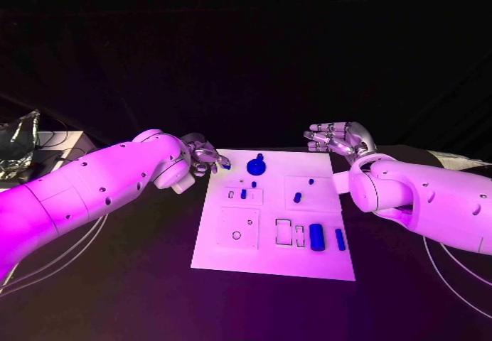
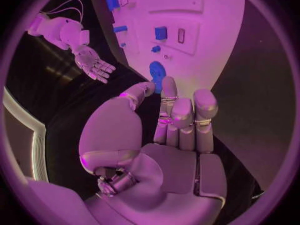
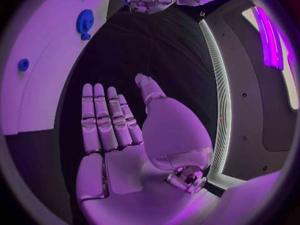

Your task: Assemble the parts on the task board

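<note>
Leftmost, the left hand [image 1: 205, 155] hovers at the far left corner of the white task board [image 1: 269, 252], fingers pinching a small blue part. Just right of it, at the board's far edge, lies a round blue gear [image 1: 255, 167] with a small knob beside it. Nearer, small blue pegs [image 1: 297, 197] stand in the board's middle panels, and two upright blue bars [image 1: 317, 236] sit near the right edge, beside empty slots. Farther right, off the board's far right corner above the dark surface [image 1: 123, 284], the right hand [image 1: 341, 136] hangs spread and empty. These parts look small, rigid, light plastic, probably smooth; the gear seems best pinched across its rim from above.
</note>
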`<state>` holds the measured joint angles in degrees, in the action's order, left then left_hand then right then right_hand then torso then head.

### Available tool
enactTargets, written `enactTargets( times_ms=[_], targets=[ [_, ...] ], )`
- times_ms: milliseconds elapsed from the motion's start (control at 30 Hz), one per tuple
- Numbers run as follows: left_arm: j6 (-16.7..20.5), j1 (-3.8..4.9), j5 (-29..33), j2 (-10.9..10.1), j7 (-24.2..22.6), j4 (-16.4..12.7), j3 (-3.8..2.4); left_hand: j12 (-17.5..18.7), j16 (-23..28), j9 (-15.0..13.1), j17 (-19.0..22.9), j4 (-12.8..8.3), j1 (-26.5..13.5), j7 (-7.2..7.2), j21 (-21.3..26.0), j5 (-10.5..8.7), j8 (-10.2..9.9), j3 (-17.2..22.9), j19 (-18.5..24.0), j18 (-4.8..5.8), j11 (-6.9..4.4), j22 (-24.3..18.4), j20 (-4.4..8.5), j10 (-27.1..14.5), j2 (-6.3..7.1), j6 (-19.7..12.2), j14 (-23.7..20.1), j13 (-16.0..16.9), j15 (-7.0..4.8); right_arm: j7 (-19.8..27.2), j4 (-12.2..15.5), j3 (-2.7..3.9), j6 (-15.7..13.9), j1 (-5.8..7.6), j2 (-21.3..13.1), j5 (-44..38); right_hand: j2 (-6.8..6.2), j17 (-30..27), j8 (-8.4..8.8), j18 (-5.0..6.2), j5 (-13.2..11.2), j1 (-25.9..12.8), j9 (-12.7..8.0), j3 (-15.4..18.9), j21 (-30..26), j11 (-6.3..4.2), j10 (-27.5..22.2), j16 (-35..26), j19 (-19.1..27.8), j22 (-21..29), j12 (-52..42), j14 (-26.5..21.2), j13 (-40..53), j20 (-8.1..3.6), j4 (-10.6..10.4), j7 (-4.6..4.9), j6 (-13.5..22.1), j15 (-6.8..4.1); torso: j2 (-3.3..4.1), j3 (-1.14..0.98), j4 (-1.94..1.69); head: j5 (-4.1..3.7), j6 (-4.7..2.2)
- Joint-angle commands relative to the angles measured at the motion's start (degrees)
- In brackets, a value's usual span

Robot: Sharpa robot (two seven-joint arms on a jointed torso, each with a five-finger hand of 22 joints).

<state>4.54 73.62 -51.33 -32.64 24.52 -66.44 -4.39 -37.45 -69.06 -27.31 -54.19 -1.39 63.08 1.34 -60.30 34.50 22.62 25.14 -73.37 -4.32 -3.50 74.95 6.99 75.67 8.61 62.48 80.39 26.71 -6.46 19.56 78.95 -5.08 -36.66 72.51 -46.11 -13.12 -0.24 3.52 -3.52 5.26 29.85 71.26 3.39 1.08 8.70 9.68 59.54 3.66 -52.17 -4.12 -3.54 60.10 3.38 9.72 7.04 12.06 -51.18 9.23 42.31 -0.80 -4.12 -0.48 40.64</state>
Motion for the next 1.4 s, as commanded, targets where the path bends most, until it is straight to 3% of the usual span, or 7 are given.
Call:
enactTargets(
  times_ms=[33,267,600,733,933,1400],
  targets=[
    [3.9,-0.29,-1.4,-1.3,1.4,-3.2,0.31,0.5,0.7,-11.1,0.5,-6.2,0.3,-0.94,-0.4,0.07,-0.5,6.0,-0.5,0.77,-0.54,2.3,0.03,1.0,-0.37,1.3,0.2,0.0,-0.13,0.8,-0.4,0.02,0.7,0.01,0.0,-1.2,0.23,-0.1,0.31,-0.6,0.2,-0.2,-0.1,0.0,0.1,0.22,-0.3,-0.2,0.2,0.1,0.2,-0.3,-0.1,0.04,0.3,0.15,0.4,-0.02,-0.33,0.02,0.03,0.05,0.22],
    [7.3,-1.25,-4.4,-3.7,3.0,-8.1,0.85,1.2,0.6,-11.2,0.6,-5.4,0.8,-1.27,-1.5,-0.06,-0.9,5.1,-1.2,1.0,-0.77,2.7,0.24,2.3,-0.02,2.0,0.4,-0.6,-0.31,0.9,-1.0,-0.03,0.7,0.02,0.0,-2.5,0.14,-0.1,0.31,-0.61,0.2,-0.1,-0.1,0.1,0.1,0.22,-0.3,-0.2,0.3,0.1,0.2,-0.4,-0.1,0.06,0.3,0.15,0.5,0.01,-0.74,0.27,-0.12,0.03,0.74],
    [11.3,-2.58,-4.9,-3.9,3.9,-9.8,3.03,0.9,-0.1,-11.7,0.2,-4.8,1.1,-1.43,-1.9,-0.11,-0.8,5.3,-1.4,0.92,-0.92,2.9,0.22,2.6,0.35,2.2,0.5,-0.8,-0.47,0.3,-0.8,-0.04,0.1,0.22,-0.4,-2.4,0.13,-0.1,0.31,-0.62,0.2,-0.1,-0.1,0.1,0.1,0.23,-0.3,-0.2,0.3,0.0,0.2,-0.5,-0.1,0.07,0.2,0.15,0.5,0.03,-1.26,0.4,-0.28,-0.12,1.56],
    [10.7,-3.29,-4.6,-3.5,3.7,-9.7,3.34,0.9,-0.2,-11.9,0.1,-4.5,0.9,-1.6,-1.9,-0.27,-0.6,5.1,-1.4,0.92,-0.97,2.9,0.17,2.6,0.36,2.3,0.5,-0.8,-0.47,-0.3,-0.5,-0.04,-0.4,0.33,-0.5,-3.0,0.08,-0.1,0.31,-0.68,0.2,-0.2,-0.1,0.1,0.1,0.26,-0.3,-0.2,0.4,0.0,0.2,-0.7,-0.1,0.11,0.1,0.16,0.5,0.08,-1.13,0.25,-0.21,-0.04,1.58],
    [9.6,-3.96,-4.4,-2.7,3.9,-8.6,3.63,0.8,-0.3,-11.9,-0.1,-4.4,1.0,-1.63,-1.9,-0.4,-0.5,5.1,-1.4,0.93,-0.99,3.0,0.14,2.7,0.3,2.4,0.5,-0.8,-0.46,-0.5,-0.2,-0.04,-0.4,0.48,-0.5,-3.4,0.05,-0.1,0.31,-0.78,0.2,-0.1,-0.1,0.0,0.1,0.26,-0.3,-0.2,0.7,0.0,0.2,-0.7,-0.1,0.14,0.1,0.16,0.5,0.09,-1.1,0.27,-0.35,-0.31,1.63],
    [5.0,-4.4,-5.1,-1.1,5.8,-6.8,3.92,0.9,-0.4,-11.8,0.0,-4.4,1.4,-1.53,-1.7,-0.46,-0.7,4.9,-1.2,0.91,-0.93,2.9,0.08,2.6,0.06,2.3,0.4,-0.9,-0.41,-0.4,0.2,-0.04,0.2,0.6,-0.4,-3.5,0.12,-0.1,0.33,-1.1,0.3,0.0,-0.1,-0.4,0.1,0.23,-0.4,-0.2,0.9,0.0,0.2,-0.1,-0.1,-0.01,0.2,0.18,0.7,-0.06,-1.05,0.27,-0.41,-0.55,2.24]
  ],
)
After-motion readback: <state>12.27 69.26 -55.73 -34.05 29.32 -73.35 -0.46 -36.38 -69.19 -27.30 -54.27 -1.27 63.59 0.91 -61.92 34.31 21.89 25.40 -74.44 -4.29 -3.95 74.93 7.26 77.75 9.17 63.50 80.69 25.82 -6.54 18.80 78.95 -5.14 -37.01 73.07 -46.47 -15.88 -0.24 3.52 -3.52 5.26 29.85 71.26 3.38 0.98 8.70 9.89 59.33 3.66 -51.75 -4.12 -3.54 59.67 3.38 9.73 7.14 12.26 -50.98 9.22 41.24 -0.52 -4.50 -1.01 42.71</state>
